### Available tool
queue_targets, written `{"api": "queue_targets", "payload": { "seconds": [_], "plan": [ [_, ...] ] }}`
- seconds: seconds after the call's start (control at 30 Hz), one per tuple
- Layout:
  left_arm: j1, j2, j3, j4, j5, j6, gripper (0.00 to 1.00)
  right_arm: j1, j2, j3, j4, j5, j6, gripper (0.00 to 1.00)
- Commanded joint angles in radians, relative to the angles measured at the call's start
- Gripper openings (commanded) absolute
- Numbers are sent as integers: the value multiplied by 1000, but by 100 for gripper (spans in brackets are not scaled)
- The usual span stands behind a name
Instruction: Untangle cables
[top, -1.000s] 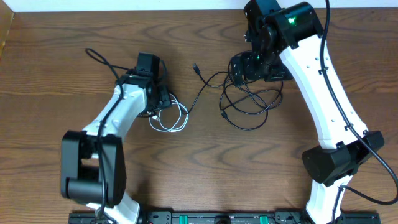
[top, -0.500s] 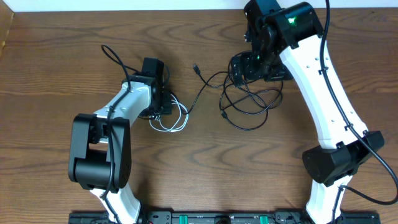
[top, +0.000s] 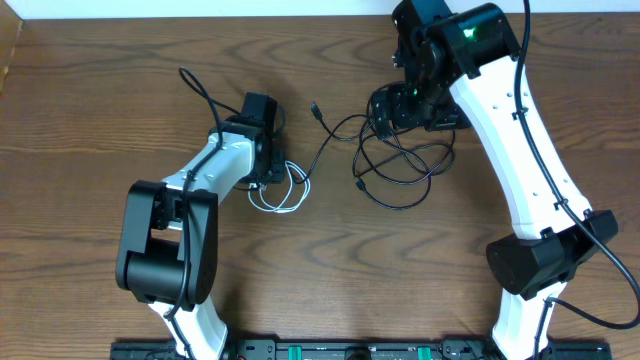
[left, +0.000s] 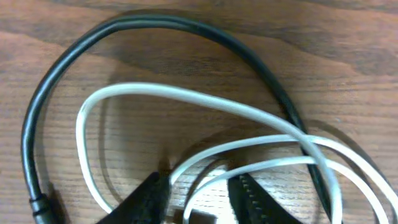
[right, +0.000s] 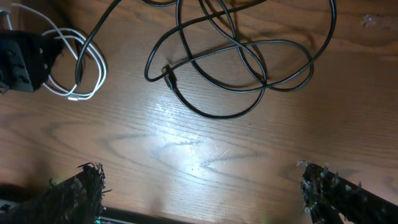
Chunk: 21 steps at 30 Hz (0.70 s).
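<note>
Black cables (right: 214, 116) in loops on wooden table (right: 205, 155), white cable (right: 102, 70) coiled upper left

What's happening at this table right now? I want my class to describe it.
Two robot arms are working on tangled cables on a wooden table. The left gripper is down at the coiled white cable, fingers either side of its loops; whether it grips yet is unclear. One black cable curves around and crosses that coil. The right gripper hangs open above the looped black cables, touching nothing.

Glossy brown wood-grain table (top: 60, 120)
</note>
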Motion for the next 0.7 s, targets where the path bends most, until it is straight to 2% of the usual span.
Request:
{"api": "queue_targets", "payload": {
  "seconds": [0.0, 0.07, 0.17, 0.4, 0.67],
  "plan": [
    [-6, 39, -4, 1, 4, 4, 29, 10, -8, 3, -1, 7, 11, 99],
    [-6, 39, -4, 1, 4, 4, 23, 10, -8, 3, -1, 7, 11, 99],
    [-6, 39, -4, -4, 4, 4, 8, 10, -8, 3, -1, 7, 11, 99],
    [-6, -13, 24, -70, 4, 4, 7, 10, -8, 3, -1, 7, 11, 99],
    [-6, -283, 49, -188, 5, -8, 8, 10, -8, 3, -1, 7, 11, 99]
  ]
}}
